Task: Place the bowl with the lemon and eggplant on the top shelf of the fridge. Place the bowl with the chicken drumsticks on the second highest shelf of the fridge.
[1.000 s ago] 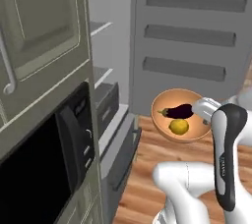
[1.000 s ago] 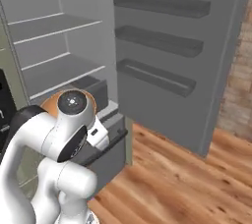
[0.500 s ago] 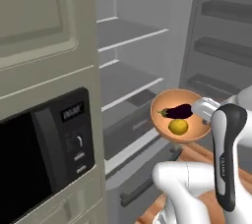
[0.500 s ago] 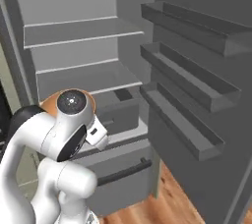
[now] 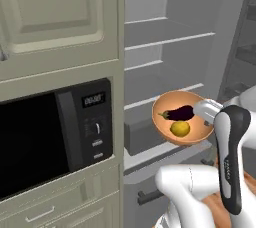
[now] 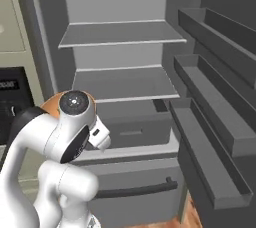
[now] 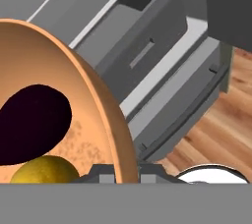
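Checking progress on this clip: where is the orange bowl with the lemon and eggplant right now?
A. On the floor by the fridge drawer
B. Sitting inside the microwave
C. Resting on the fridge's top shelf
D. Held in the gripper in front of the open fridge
D: the bowl with the lemon and eggplant hangs off the gripper, which is clamped on its rim, out in front of the fridge and below its shelves.

One bowl (image 5: 197, 132), one lemon (image 5: 180, 128), one eggplant (image 5: 179, 113), one microwave (image 5: 47, 138).
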